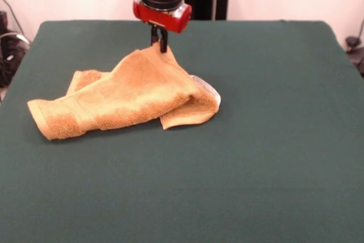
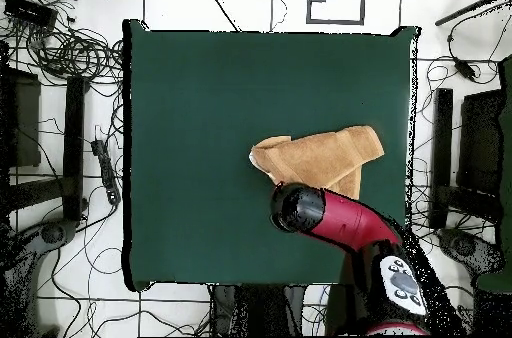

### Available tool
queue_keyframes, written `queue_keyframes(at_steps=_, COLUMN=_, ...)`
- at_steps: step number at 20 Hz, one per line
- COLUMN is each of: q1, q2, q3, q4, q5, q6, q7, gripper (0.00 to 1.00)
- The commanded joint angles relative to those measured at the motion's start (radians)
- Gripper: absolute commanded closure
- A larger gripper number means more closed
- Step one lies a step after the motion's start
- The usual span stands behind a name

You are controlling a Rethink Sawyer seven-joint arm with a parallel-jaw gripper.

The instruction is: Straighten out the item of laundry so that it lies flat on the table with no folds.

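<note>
Although the table (image 1: pixel 273 157) spreads wide in dark green cloth on every side of the end effector (image 1: pixel 159 42), only a small patch of it is covered. Most of that bare green lies in front of and to either side of the end effector in the front view.

Next in size is the red and black arm (image 2: pixel 345 222), which in the overhead view crosses the table edge and ends in a dark round wrist right over the towel's border. From the front it descends from above, its red collar sitting just over two thin dark fingers (image 1: pixel 163 39).

The towel (image 1: pixel 131 98), orange-tan terry, lies bunched and folded directly beneath and in front of the end effector. Its highest point rises as a peak right at the fingertips, and from there the cloth slopes down and away, one long layer running out to the picture's left in the front view, another folded layer tucked underneath toward the right. A hemmed end (image 1: pixel 42 119) sits farthest from the end effector.

The fingers stand close together at the towel's peak, pinching that raised bit of cloth.

Smallest, a pale tag-like patch (image 1: pixel 206 87) shows at the towel's right-hand fold, below and to the side of the end effector.
</note>
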Motion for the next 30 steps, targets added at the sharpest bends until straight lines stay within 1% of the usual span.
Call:
queue_keyframes(at_steps=1, q1=0.033, q2=0.018, q3=0.047, q4=-0.038, q5=0.051, q6=0.068, q7=0.164, gripper=1.0)
queue_keyframes(at_steps=4, q1=0.03, q2=0.03, q3=0.051, q4=-0.033, q5=0.049, q6=0.044, q7=0.166, gripper=1.0)
queue_keyframes(at_steps=9, q1=0.04, q2=0.066, q3=0.051, q4=-0.077, q5=0.056, q6=0.028, q7=0.178, gripper=1.0)
queue_keyframes(at_steps=14, q1=0.066, q2=0.078, q3=0.063, q4=-0.105, q5=0.103, q6=0.011, q7=0.231, gripper=1.0)
queue_keyframes(at_steps=22, q1=0.086, q2=0.08, q3=0.064, q4=-0.205, q5=0.178, q6=0.067, q7=0.244, gripper=1.0)
queue_keyframes(at_steps=25, q1=0.109, q2=0.095, q3=0.034, q4=-0.271, q5=0.189, q6=0.115, q7=0.247, gripper=1.0)
queue_keyframes(at_steps=30, q1=0.126, q2=0.124, q3=0.011, q4=-0.343, q5=0.207, q6=0.143, q7=0.248, gripper=1.0)
